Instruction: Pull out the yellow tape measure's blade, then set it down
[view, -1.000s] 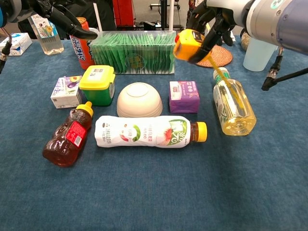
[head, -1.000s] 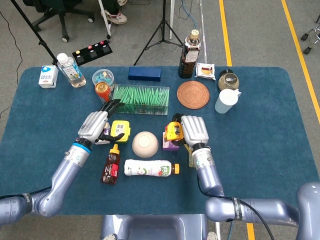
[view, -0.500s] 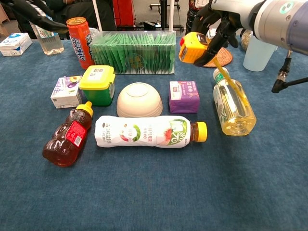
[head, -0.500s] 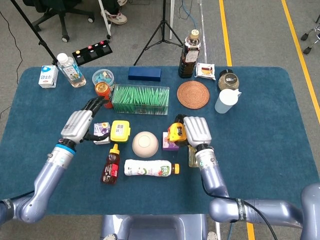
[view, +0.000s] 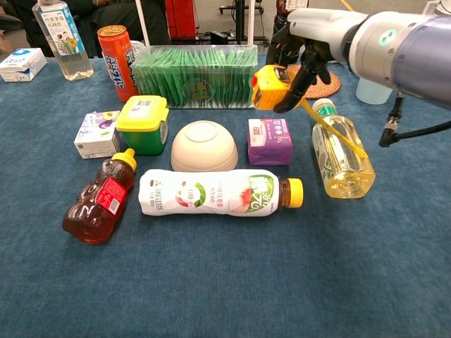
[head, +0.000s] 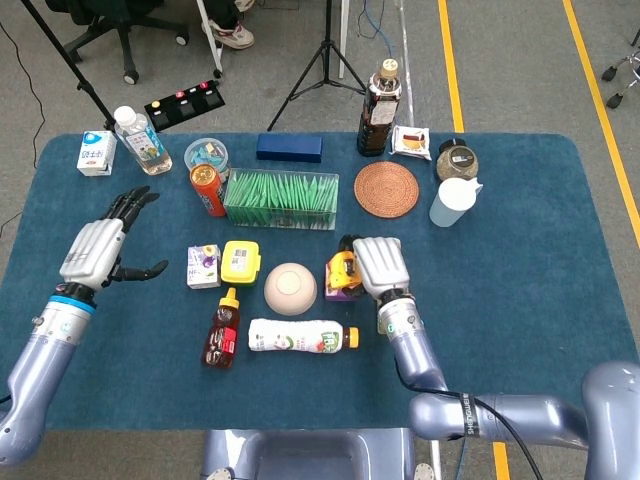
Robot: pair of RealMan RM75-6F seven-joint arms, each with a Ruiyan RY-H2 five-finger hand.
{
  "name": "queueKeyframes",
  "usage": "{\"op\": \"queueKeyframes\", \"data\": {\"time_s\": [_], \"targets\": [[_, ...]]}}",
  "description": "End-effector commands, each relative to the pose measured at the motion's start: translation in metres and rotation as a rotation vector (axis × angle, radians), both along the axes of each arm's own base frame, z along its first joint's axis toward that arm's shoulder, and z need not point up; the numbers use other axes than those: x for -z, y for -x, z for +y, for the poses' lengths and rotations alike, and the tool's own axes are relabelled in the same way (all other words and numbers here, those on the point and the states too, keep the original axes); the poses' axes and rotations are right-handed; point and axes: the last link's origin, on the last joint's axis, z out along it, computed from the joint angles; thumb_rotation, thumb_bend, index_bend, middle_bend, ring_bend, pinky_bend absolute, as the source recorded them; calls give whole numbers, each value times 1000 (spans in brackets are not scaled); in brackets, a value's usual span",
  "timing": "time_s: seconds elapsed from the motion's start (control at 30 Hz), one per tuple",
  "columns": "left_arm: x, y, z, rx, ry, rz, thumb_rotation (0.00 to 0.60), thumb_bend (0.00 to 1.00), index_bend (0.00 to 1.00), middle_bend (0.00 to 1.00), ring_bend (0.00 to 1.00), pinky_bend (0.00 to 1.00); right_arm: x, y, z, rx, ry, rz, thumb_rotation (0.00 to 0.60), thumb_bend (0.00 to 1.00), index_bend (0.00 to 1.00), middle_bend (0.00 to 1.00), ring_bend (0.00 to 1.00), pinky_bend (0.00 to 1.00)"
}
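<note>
My right hand [head: 378, 264] grips the yellow tape measure [head: 343, 271] a little above the table, beside the purple box [head: 340, 291]. In the chest view the tape measure [view: 268, 86] hangs above the purple box [view: 270, 141], with the dark fingers of my right hand [view: 301, 60] wrapped round its right side. Its yellow blade [view: 337, 127] is pulled out and slants down to the right over a lying clear bottle [view: 342, 152]. My left hand [head: 98, 250] hovers open at the table's left, fingers spread, holding nothing.
A white bowl [view: 204, 146], a lying drink bottle [view: 218, 192], a honey bottle [view: 99, 201], a yellow-lidded tub [view: 143, 123] and a small carton [view: 96, 134] crowd the middle. Behind them stand a box of green packets [view: 194, 75] and a red can [view: 115, 51].
My left hand has swung away to the left, clear of the objects. My right hand has carried the tape measure slightly left and lower, with the blade still out.
</note>
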Motion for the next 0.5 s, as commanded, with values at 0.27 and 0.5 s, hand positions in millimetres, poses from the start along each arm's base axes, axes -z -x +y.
{"op": "queueKeyframes", "data": {"time_s": [0.27, 0.5], "targets": [[-10, 18, -5, -31, -10, -3, 600, 206, 87, 60, 0, 206, 22, -7, -6, 6, -27, 64, 600, 240, 595, 543, 565, 544], [-12, 27, -6, -46, -10, -14, 600, 205, 87, 59, 0, 206, 31, -8, -6, 15, -61, 95, 600, 238, 399, 424, 424, 408]]}}
